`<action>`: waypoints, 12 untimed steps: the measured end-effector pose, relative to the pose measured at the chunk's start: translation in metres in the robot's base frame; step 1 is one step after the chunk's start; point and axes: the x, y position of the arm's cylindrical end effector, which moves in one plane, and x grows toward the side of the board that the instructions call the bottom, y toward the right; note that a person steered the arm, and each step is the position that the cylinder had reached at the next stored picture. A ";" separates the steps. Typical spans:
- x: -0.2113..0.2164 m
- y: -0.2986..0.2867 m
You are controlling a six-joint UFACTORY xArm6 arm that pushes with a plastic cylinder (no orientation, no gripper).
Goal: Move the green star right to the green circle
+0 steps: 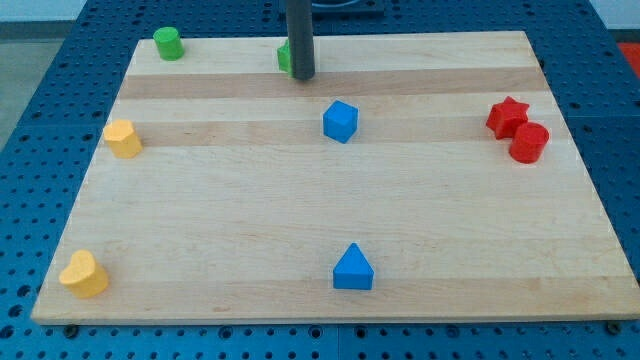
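Observation:
The green circle (168,43) stands near the board's top left corner. A second green block, the green star (285,57), sits at the top middle; only its left edge shows, and my rod hides the rest, so its shape cannot be made out. My tip (302,76) rests on the board against the star's right side, at its lower edge. The star lies well to the right of the circle.
A blue cube (340,121) lies below and right of my tip. A blue triangle (353,268) is at the bottom middle. A red star (507,116) and red cylinder (529,142) touch at the right. Yellow blocks sit at left (123,138) and bottom left (84,274).

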 end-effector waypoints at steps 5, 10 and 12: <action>-0.031 0.037; -0.044 -0.088; -0.044 -0.125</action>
